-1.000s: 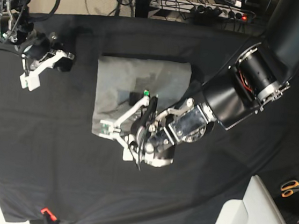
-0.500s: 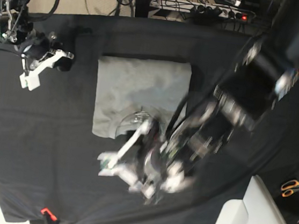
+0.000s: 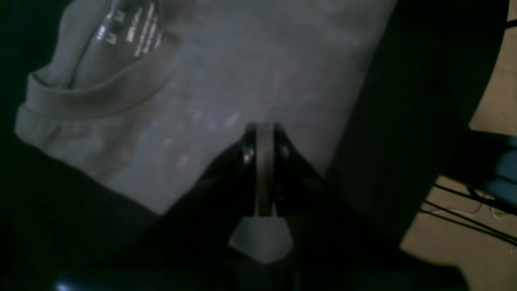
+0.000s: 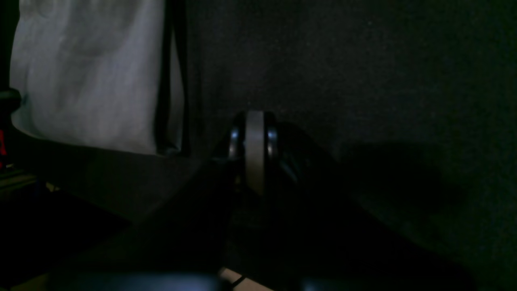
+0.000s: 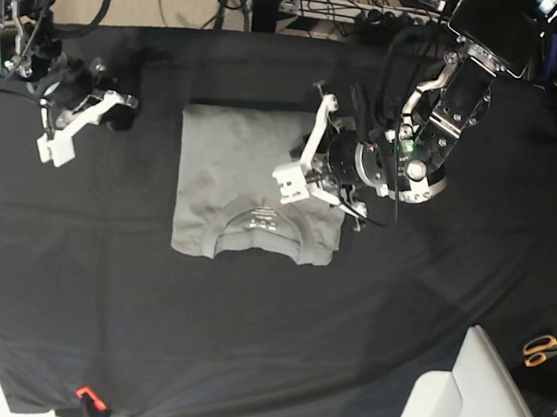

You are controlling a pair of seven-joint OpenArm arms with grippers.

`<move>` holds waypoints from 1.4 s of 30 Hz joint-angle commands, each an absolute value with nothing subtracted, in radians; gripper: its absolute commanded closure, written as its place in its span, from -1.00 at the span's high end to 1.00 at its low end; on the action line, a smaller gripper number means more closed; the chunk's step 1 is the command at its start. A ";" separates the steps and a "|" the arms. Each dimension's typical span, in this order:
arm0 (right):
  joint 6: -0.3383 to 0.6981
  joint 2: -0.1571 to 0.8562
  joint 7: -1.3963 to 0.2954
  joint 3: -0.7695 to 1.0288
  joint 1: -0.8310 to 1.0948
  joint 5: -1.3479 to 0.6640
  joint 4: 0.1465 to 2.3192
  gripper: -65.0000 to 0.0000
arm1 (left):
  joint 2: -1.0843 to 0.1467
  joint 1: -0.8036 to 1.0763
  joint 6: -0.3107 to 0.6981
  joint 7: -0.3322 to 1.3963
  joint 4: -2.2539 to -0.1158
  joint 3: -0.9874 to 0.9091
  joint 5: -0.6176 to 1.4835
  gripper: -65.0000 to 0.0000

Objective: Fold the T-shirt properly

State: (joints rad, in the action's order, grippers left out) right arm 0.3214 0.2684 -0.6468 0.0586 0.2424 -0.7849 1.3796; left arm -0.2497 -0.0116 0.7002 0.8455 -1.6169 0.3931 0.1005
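Base view bright and even; both wrist views dim and soft.
Overhead light, sharp focus on the light-grey cotton T-shirt (image 5: 259, 184), weak shadows on the black table cloth (image 5: 245, 326). Left wrist view murky, collar print blurred, beige floor (image 3: 494, 97) brighter at right edge. Right wrist view near black, grainy.
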 commanded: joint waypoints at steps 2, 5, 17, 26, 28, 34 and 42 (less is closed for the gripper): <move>0.329 0.282 -0.634 0.062 0.246 -0.800 1.392 -1.00 | -0.248 -0.010 0.698 0.828 -1.616 0.383 0.105 -1.00; 0.331 0.282 -0.634 0.064 0.255 -0.800 1.392 -1.00 | -0.251 0.007 0.698 0.825 -1.587 0.378 0.105 -1.00; 0.332 0.282 -0.631 0.061 0.268 -0.800 1.400 -1.00 | -0.259 0.047 0.698 0.713 -1.500 0.372 -0.015 -1.00; 0.326 0.309 -0.633 -0.097 0.263 -0.799 1.573 -1.00 | -0.266 0.101 0.698 0.837 -1.758 0.058 -0.022 -1.00; 0.326 0.312 -0.633 -0.143 0.249 -0.799 1.610 -1.00 | -0.278 0.157 0.698 0.837 -1.756 -0.059 -0.022 -1.00; 0.325 0.308 -0.630 -0.257 0.188 -0.799 1.618 -1.00 | -0.286 0.358 0.698 0.751 -1.676 -0.361 -0.019 -1.00; 0.331 0.300 -0.587 -0.317 0.124 -0.799 1.478 -1.00 | -0.249 0.501 0.698 0.529 -1.584 -0.487 -0.013 -1.00</move>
